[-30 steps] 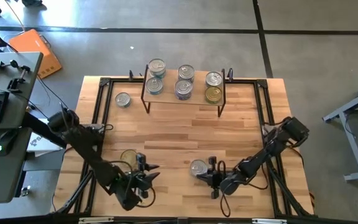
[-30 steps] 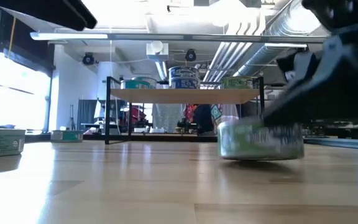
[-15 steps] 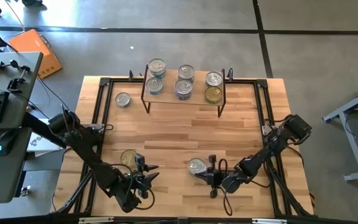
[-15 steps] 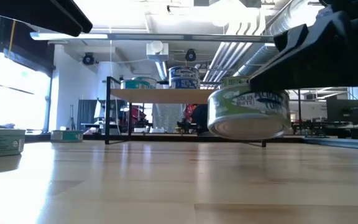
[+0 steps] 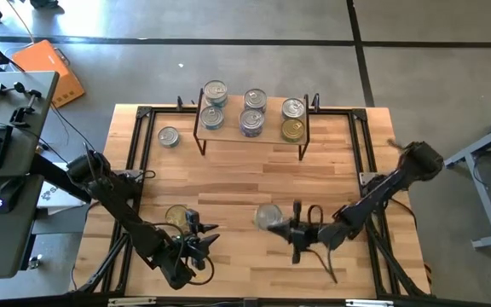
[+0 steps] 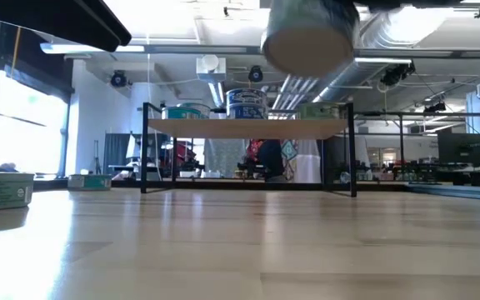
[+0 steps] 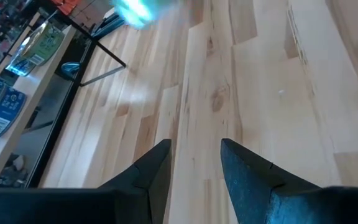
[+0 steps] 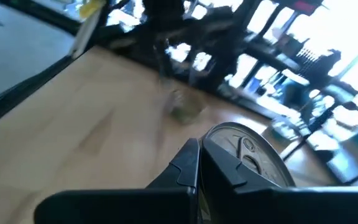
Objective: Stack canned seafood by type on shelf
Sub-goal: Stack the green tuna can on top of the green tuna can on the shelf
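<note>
Right gripper (image 5: 286,228) has a silver-topped can (image 5: 268,216) clamped at its rim and is carrying it up off the table (image 5: 254,183), out over the near middle of the board. From table level that can (image 6: 309,33) hangs high, right at the top of the shot, its pale underside showing, well above the wood. On the right wrist camera the two fingers (image 8: 194,168) sit pressed together against the edge of the pull-tab lid (image 8: 253,163).

Over to the left gripper (image 5: 201,242), parked well above the wood near the front left of the table. Its fingers (image 7: 151,171) stand a little apart with nothing between them, just bare planks under them. A gold-topped can (image 5: 176,217) sits on the table just beside it, toward the shelf side.

Up at the far edge, the shelf (image 5: 252,137) already carries six cans: two silver ones (image 5: 214,92) at its left end, two with bluish labels (image 5: 252,122) in the middle, and a silver one (image 5: 292,108) next to a gold one (image 5: 291,130) at the right. From the low camera the shelf (image 6: 248,127) shows as a light board on black legs with tins lined along the top.

One more silver can (image 5: 169,136) rests on the table just left of the shelf, on its own.
</note>
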